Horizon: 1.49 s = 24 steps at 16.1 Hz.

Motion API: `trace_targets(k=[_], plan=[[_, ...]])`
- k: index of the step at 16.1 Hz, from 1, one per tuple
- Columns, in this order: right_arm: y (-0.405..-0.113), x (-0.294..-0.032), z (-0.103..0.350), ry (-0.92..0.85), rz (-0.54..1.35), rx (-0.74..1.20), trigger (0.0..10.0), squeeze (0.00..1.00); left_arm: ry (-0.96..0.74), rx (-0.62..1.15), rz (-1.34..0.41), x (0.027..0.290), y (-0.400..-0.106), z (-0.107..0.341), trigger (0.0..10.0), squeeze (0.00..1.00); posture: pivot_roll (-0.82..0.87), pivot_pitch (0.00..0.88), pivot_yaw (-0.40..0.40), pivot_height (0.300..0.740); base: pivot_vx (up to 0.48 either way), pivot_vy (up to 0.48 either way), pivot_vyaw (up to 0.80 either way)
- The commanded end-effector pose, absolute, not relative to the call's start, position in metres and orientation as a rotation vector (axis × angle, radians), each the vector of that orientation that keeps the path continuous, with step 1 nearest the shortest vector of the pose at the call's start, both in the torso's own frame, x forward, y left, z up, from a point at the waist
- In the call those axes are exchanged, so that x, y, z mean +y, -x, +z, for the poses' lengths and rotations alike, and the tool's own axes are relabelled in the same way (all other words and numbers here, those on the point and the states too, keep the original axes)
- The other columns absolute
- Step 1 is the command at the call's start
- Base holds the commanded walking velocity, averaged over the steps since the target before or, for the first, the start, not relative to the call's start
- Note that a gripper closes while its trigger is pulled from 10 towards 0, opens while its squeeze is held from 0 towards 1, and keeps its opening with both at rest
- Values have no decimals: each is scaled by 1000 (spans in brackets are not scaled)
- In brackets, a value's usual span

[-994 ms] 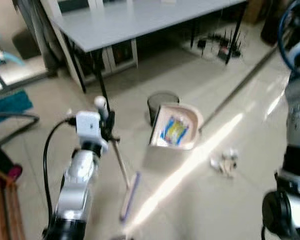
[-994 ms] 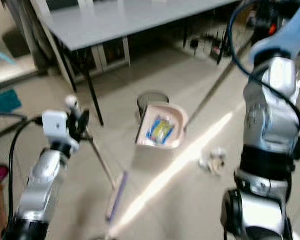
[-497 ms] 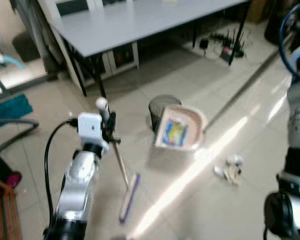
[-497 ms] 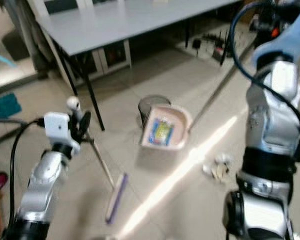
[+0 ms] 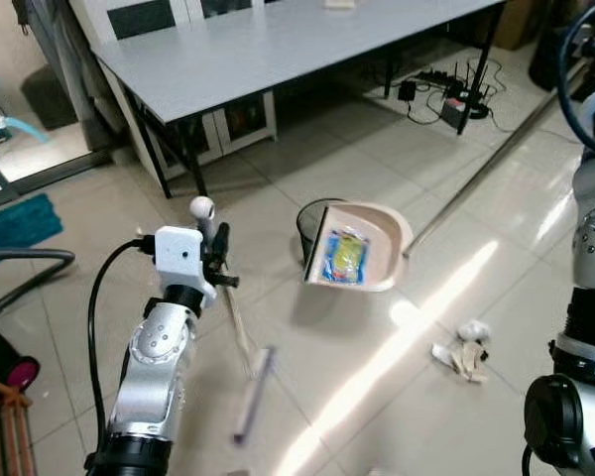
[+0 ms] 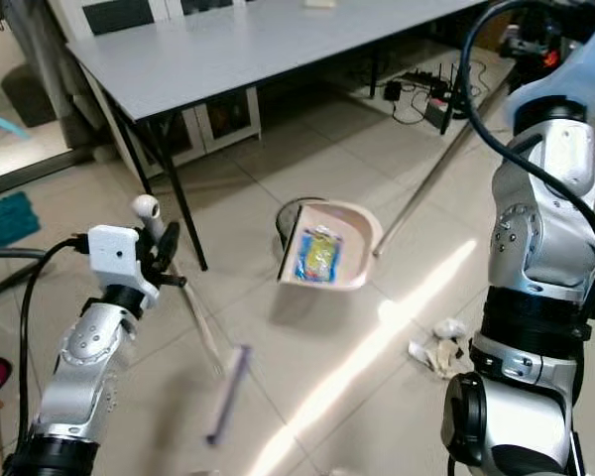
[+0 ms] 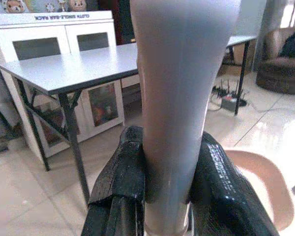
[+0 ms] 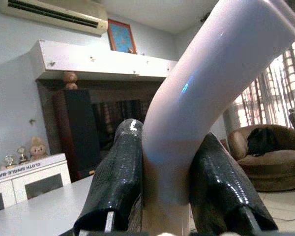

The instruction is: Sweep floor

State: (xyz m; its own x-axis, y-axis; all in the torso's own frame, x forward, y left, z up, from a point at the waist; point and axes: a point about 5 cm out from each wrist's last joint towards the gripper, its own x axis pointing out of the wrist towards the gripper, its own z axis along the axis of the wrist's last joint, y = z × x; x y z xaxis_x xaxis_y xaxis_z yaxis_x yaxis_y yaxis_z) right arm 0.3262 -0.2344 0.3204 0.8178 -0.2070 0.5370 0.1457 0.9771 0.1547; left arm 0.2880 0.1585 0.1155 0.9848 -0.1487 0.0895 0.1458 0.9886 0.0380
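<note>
Clamping my left gripper (image 7: 164, 189) on the pale broom handle (image 5: 234, 317), its head down-floor ahead; my right gripper (image 8: 160, 196) clenches the pink long-handled dustpan (image 5: 362, 248), well apart from crumpled paper scraps (image 5: 463, 349).

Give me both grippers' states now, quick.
Left gripper: shut on the broom handle.
Right gripper: shut on the dustpan handle.
</note>
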Motion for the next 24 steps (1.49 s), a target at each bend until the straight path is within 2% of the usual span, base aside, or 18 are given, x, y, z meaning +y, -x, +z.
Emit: trace_targets(k=[1, 4, 7, 22, 24], plan=[[-323, -224, 334, -140, -153, -666, 10000, 0, -64, -132, -127, 167, -289, 125, 10000, 0, -41, 48, 39, 740, 469, 0, 0], [-326, -225, 330, -165, -167, -654, 10000, 0, -64, -134, -129, 166, -289, 126, 10000, 0, -36, 54, 41, 740, 466, 0, 0], [-327, -224, 328, -171, -167, -650, 10000, 0, -61, -132, -135, 166, -288, 125, 10000, 0, -37, 55, 45, 740, 465, 0, -525], [-328, -225, 317, -204, -209, -643, 10000, 0, -57, -116, -152, 166, -287, 122, 10000, 0, -38, 62, 57, 740, 465, 0, 0], [-328, -226, 316, -200, -205, -643, 10000, 0, -55, -113, -150, 166, -286, 121, 10000, 0, -40, 65, 51, 740, 465, 0, -634]])
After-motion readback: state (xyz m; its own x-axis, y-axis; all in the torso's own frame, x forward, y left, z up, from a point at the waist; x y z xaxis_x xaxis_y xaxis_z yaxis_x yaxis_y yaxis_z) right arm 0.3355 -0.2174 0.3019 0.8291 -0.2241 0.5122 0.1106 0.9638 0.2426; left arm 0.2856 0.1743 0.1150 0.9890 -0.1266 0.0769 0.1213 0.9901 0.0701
